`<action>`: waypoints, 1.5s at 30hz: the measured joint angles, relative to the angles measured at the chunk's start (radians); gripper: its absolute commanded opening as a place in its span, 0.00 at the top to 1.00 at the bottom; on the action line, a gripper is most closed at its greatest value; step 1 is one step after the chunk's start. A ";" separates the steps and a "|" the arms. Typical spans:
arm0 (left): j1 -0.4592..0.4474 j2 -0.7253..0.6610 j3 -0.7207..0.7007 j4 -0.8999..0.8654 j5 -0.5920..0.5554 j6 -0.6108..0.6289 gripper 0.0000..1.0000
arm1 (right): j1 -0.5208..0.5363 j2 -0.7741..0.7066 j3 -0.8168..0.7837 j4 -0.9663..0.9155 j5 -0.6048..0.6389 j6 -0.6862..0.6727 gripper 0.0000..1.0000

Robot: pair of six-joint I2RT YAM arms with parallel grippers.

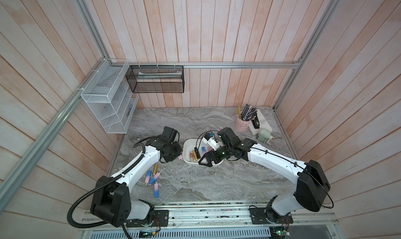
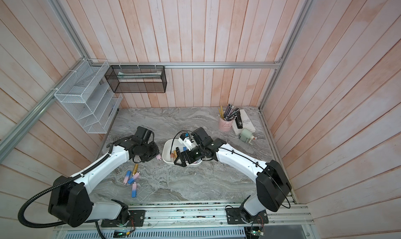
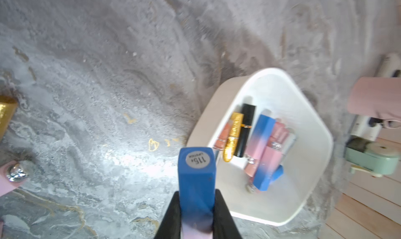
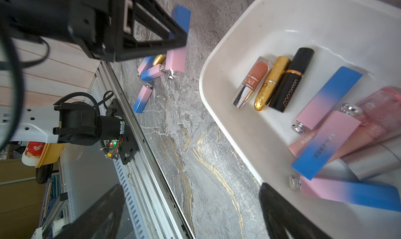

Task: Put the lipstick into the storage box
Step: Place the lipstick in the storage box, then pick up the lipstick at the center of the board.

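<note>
Carrying step: the left pincer (image 3: pixel 197 196) is clenched at mid-length on a blue-to-pink lipstick (image 3: pixel 196 172), just beside the white storage box (image 3: pixel 321 127) and not yet over its rim. The right pincer (image 4: pixel 191 185) hangs released above the box, which holds several lipsticks. Four loose lipsticks (image 1: pixel 154 177) lie on the tabletop (image 1: pixel 217 183). The next move probably calls for clearing the wall and the right pincer, then letting go.

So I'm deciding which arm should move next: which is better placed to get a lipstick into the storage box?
Left. The left tool is shut on a blue-pink lipstick right beside the storage box. The right tool hangs open and empty at the box's rim.
</note>
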State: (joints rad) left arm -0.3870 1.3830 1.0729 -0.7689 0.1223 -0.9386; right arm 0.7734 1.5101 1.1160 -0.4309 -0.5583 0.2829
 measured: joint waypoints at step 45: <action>-0.037 -0.442 -0.283 -0.255 -0.197 -0.067 0.27 | 0.410 -0.301 -0.291 0.095 0.157 0.317 0.02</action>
State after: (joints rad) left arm -0.4236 0.9413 0.7895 -1.0237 -0.0746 -1.0058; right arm 1.1835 1.2087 0.8246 -0.3355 -0.4015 0.6003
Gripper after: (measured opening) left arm 0.729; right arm 0.981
